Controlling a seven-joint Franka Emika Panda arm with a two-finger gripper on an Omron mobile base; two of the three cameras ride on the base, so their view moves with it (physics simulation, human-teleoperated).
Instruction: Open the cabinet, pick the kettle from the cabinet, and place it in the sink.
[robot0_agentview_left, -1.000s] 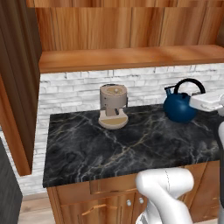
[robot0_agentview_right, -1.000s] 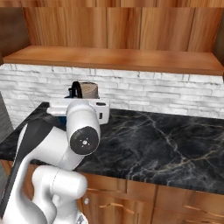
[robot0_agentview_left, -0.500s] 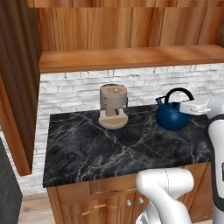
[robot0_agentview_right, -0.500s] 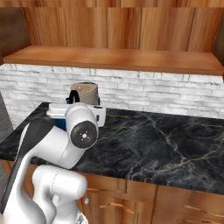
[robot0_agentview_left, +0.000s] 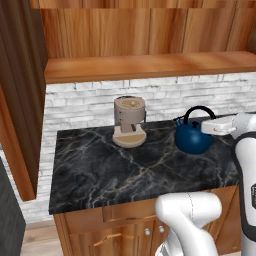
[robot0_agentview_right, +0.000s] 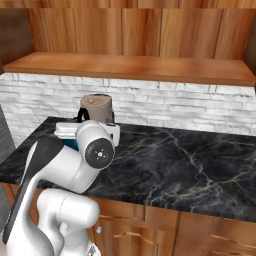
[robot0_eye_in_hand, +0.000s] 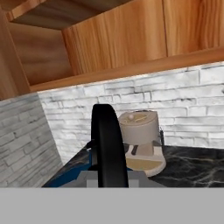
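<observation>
Counter: black gold-veined marble counter (robot0_agentview_left: 125, 170) ran under a white brick backsplash (robot0_agentview_left: 90, 102), wooden base drawers below.
Cabinet: the cabinet (robot0_agentview_left: 145, 35) stood open above, its door (robot0_agentview_left: 17, 95) swung out at the left, the shelf (robot0_agentview_left: 150, 65) bare.
Coffee machine: tan cylinder (robot0_agentview_left: 129, 121) sat at the back of the counter, just left of the kettle.
Kettle: the dark-blue kettle (robot0_agentview_left: 192, 140) hung just above the marble, black loop handle (robot0_eye_in_hand: 107, 144) up, spout toward the coffee machine.
Gripper: the gripper (robot0_agentview_left: 207, 125) was clamped tight on that handle, wrist reaching in from the right!
</observation>
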